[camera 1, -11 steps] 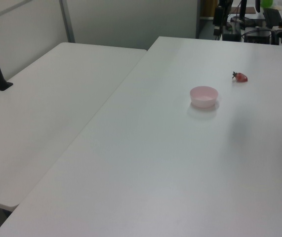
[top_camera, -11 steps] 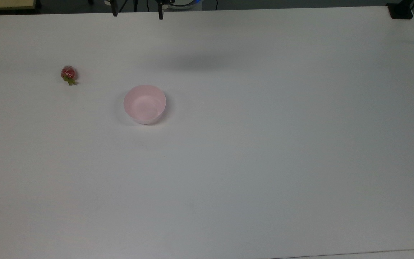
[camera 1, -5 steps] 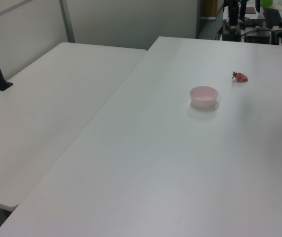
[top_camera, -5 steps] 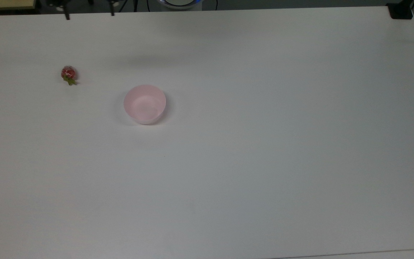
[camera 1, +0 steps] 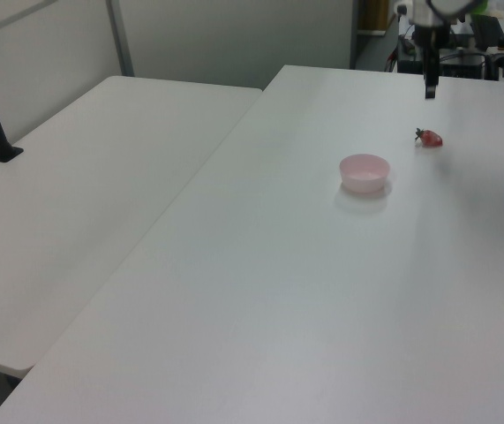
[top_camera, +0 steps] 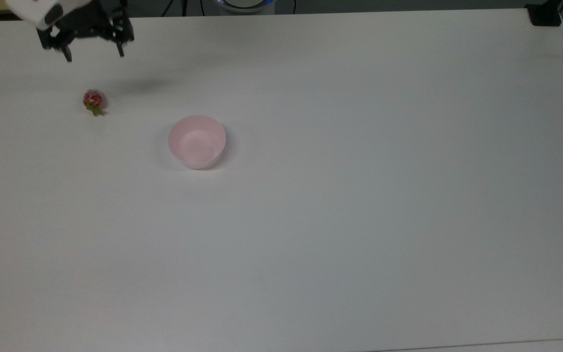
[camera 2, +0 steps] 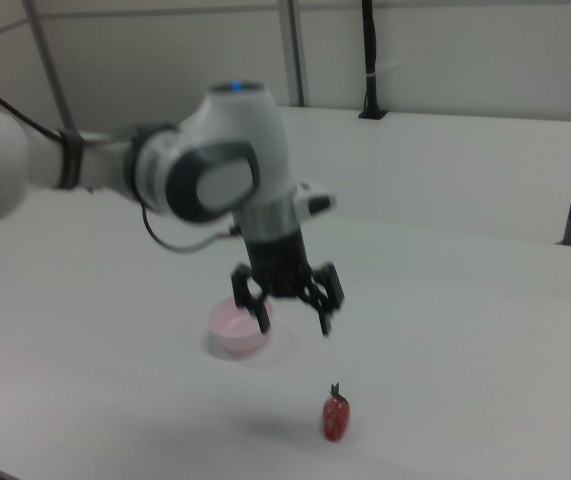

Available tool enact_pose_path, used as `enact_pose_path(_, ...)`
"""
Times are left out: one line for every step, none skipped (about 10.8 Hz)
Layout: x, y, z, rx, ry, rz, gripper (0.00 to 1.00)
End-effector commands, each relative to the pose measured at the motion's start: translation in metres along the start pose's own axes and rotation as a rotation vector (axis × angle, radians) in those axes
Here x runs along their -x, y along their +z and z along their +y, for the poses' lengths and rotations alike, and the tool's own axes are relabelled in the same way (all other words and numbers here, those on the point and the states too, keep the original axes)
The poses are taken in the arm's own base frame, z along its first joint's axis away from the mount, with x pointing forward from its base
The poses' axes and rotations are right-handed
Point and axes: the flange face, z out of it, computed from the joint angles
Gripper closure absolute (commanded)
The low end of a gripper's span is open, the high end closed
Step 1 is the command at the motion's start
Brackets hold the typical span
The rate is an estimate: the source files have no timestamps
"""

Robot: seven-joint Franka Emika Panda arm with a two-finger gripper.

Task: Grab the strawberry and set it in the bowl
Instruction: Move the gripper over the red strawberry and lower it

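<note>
Jaws stand wide and empty; your gripper [top_camera: 94,55] hangs above the worktop [top_camera: 359,195], short of the strawberry [top_camera: 94,100], which lies apart from the bowl [top_camera: 197,142]. Expect it light, glossy, likely slippery and inclined to roll: close across the red body, not the leaves.

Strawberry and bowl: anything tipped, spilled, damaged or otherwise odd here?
Nothing stands out. The strawberry rests intact on the table, apart from the upright, empty bowl. The open hand hangs above the table, holding nothing.
</note>
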Motion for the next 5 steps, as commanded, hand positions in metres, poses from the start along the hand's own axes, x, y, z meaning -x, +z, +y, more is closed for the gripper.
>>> enact_pose_path(0.006,0.063,0.006,-0.003,0.01,-0.003,0.02)
enact_pose_path(0.007,0.074,0.012,0.002,0.021,-0.001,0.03)
enact_pose_path(0.009,0.087,0.016,-0.001,0.028,-0.01,0.05)
enact_pose_path(0.008,0.105,0.017,-0.007,0.033,-0.028,0.08)
enact_pose_path(0.005,0.121,0.019,-0.004,0.038,-0.032,0.11)
